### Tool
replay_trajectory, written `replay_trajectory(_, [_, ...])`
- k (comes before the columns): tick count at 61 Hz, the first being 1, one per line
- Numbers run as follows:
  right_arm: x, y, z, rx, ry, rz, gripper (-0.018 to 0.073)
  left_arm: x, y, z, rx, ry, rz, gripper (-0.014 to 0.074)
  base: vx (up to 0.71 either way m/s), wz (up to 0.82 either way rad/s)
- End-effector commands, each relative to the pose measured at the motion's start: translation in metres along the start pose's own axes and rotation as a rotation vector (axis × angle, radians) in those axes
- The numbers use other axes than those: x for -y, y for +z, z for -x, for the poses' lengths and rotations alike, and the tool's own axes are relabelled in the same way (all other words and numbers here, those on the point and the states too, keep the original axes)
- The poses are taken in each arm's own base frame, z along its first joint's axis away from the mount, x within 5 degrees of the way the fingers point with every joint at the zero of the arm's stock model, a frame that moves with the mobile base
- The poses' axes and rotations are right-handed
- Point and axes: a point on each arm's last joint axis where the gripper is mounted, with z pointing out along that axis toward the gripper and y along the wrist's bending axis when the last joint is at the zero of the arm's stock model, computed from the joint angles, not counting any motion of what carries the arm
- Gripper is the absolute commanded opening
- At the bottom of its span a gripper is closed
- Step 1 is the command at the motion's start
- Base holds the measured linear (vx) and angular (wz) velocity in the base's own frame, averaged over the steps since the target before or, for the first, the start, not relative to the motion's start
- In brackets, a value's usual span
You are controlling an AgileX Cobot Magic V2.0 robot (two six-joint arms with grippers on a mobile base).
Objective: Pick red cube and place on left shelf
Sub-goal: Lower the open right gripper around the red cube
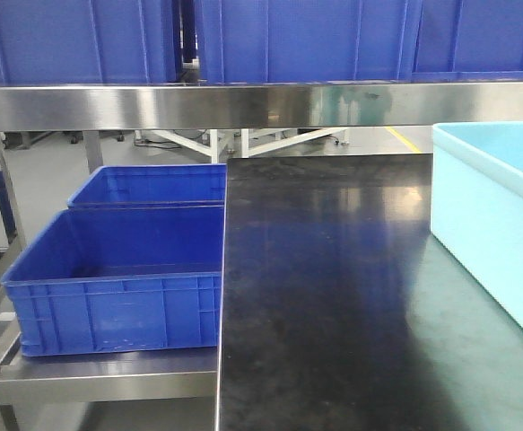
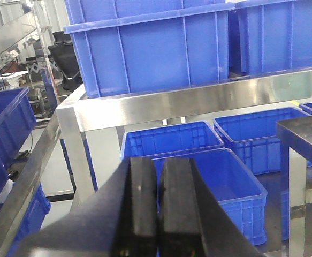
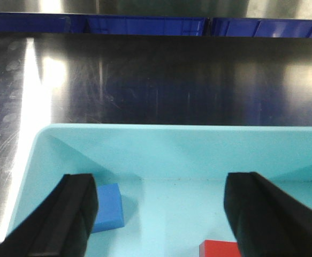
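holds right claw (image 3: 161, 214) agape, red cube (image 3: 219, 249) at its 5 o'clock, squared toward 12, axis unclear; left claw (image 2: 158, 209) together.

We see the shelf (image 1: 243, 106) as brushed stainless steel, its rail carrying a soft streaked shine and blurred reflections; the crates (image 1: 117, 287) on it are dark blue moulded plastic, ribbed on the sides, with a dull sheen; the table top (image 1: 333, 296) is black and glossy, mirroring light in pale patches and finely scratched; the tub (image 1: 499, 224) is pale turquoise plastic, smooth and satiny; the red cube (image 3: 219, 249) and blue block (image 3: 108, 208) inside look matt and even; the fingers of the left gripper (image 2: 157, 171) and right gripper (image 3: 161, 187) are black, matt and rubbery-looking.
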Motion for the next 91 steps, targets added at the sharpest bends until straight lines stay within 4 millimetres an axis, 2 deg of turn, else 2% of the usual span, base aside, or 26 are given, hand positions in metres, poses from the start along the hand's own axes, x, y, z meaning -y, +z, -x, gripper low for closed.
replay_trajectory(1, [0.001,-0.007,0.019,0.109,-0.008,-0.001,0.0604,0.0,0.001,0.0,0.056,-0.009,0.011,0.0106,0.0,0.0])
replay_trajectory(16, [0.006,-0.007,0.019,0.104,-0.014,-0.026,0.0604,0.0,0.001,0.0,0.056,-0.009,0.011,0.0106,0.0,0.0])
replay_trajectory(32, [0.044,-0.009,0.011,0.034,0.074,-0.179,0.0604,0.0,0.001,0.0,0.056,-0.009,0.011,0.0106,0.0,0.0])
replay_trajectory(37, [0.051,-0.006,0.007,-0.007,0.092,-0.203,0.0604,0.0,0.001,0.0,0.056,-0.009,0.011,0.0106,0.0,0.0])
replay_trajectory(62, [0.057,0.036,-0.017,-0.233,0.112,-0.2,0.0604,0.0,0.001,0.0,0.056,-0.009,0.011,0.0106,0.0,0.0])
replay_trajectory(91, [0.06,0.055,-0.03,-0.334,0.12,-0.196,0.0604,0.0,0.001,0.0,0.056,-0.009,0.011,0.0106,0.0,0.0])
